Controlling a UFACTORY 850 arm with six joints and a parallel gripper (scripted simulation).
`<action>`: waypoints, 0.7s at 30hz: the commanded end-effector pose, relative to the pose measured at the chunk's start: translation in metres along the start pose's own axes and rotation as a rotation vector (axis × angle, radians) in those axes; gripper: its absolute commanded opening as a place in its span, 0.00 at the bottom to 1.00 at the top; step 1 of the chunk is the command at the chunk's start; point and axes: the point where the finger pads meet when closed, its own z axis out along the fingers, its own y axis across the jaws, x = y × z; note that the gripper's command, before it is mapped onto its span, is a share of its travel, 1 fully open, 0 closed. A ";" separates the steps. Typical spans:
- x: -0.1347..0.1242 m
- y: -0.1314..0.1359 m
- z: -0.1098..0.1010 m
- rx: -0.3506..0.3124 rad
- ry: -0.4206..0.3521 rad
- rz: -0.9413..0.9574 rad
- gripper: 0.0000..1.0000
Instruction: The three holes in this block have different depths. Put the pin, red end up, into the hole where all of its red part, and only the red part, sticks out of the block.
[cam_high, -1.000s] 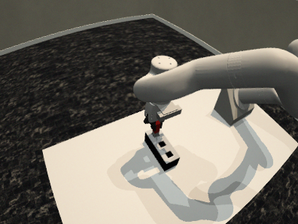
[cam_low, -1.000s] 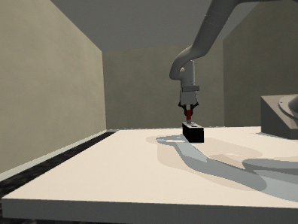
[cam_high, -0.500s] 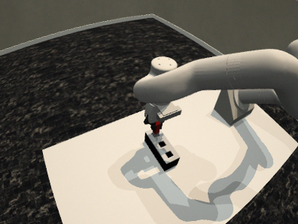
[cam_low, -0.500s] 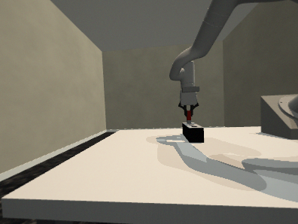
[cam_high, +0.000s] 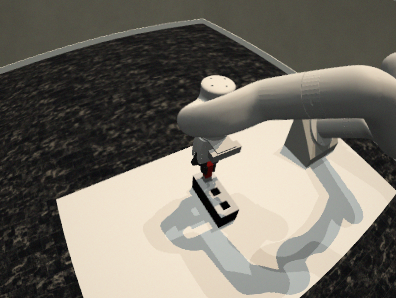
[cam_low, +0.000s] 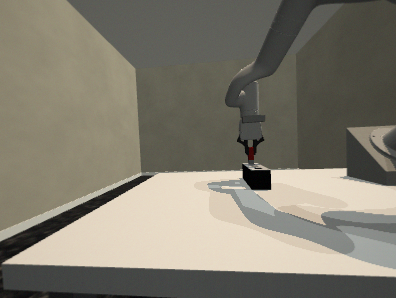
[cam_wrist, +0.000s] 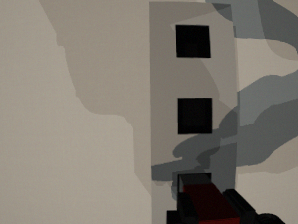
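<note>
Apparently clamped upright in the gripper (cam_high: 209, 169) (cam_low: 251, 149) by its red end, the pin (cam_high: 208, 173) (cam_low: 251, 155) (cam_wrist: 204, 200) at the block's (cam_high: 229, 216) (cam_low: 257, 178) (cam_wrist: 165, 80) end hole, probably to keep red uppermost and the grey part free to enter.

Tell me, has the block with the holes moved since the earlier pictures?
No: in the top view, the block keeps its place relative to the white tabletop's left corner.
</note>
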 end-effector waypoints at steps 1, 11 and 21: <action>0.000 0.001 -0.001 -0.002 -0.001 -0.001 0.00; 0.000 0.001 -0.001 -0.002 -0.001 -0.001 0.00; 0.000 0.002 0.003 -0.002 -0.001 -0.001 0.00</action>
